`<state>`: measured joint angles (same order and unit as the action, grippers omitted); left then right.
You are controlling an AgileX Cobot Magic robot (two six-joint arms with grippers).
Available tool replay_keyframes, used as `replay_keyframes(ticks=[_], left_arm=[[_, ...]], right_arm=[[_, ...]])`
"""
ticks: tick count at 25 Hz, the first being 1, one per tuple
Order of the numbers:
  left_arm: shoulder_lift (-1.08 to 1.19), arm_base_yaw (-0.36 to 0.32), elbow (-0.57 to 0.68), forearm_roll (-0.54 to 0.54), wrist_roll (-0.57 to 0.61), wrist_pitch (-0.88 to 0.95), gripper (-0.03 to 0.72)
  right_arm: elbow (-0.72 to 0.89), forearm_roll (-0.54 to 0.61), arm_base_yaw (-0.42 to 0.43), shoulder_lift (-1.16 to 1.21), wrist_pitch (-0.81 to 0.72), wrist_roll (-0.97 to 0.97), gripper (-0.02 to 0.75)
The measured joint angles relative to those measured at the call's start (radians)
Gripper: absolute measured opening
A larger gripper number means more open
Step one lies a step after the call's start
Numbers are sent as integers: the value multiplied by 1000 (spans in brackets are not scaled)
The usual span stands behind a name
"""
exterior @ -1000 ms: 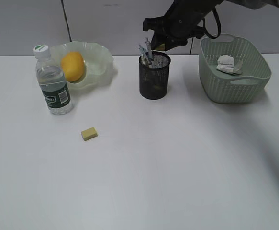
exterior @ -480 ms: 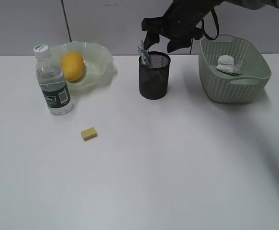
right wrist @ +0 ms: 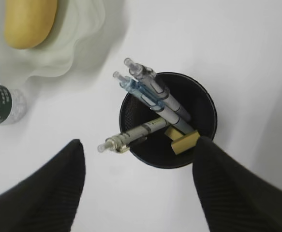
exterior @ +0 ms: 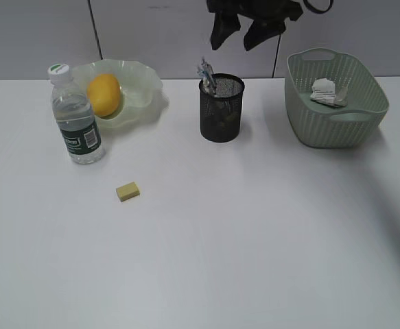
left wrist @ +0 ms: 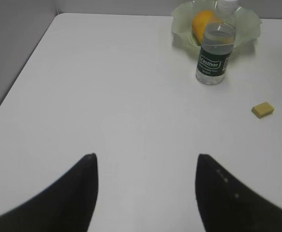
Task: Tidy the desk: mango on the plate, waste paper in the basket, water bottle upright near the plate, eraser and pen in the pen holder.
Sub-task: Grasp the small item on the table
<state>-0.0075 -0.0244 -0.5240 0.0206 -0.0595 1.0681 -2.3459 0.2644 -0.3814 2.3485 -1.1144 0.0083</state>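
At top centre, the right gripper [exterior: 243,31] hangs wide-jawed and empty above the pen holder [exterior: 221,108] holding three pens [right wrist: 153,94]; the left gripper [left wrist: 145,186] is open too.

We see the right gripper [exterior: 244,31] high at the back, its jaws spread and pointing down with nothing between them. Our left gripper [left wrist: 145,193] hovers high over bare tabletop, its fingers [left wrist: 78,193] wide apart and empty.
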Motion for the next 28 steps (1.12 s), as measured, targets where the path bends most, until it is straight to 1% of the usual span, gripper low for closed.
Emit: replay_keyframes(ticks=[3,8,11,15,21,24,28], left_arm=[[0,0,0,0,0,0,481],[0,0,0,0,0,0,481],[0,0,0,0,0,0,481],[0,0,0,0,0,0,481],[0,0,0,0,0,0,481],[0,0,0,0,0,0,481],[0,0,0,0,0,0,481]], right_arm=[[-45,-36,1,-11,-76,-17,526],[-47,-144,36,-54,-93,26,497],[-47,-183,93,-83,-95,49,485],[-28,-209,191,-129,-96,55,461],[66,-258,315,-180,-96,16,443],[130,-276,330,-215,-96,-8,442],[264,-275,330,-318,-96,-33,439]])
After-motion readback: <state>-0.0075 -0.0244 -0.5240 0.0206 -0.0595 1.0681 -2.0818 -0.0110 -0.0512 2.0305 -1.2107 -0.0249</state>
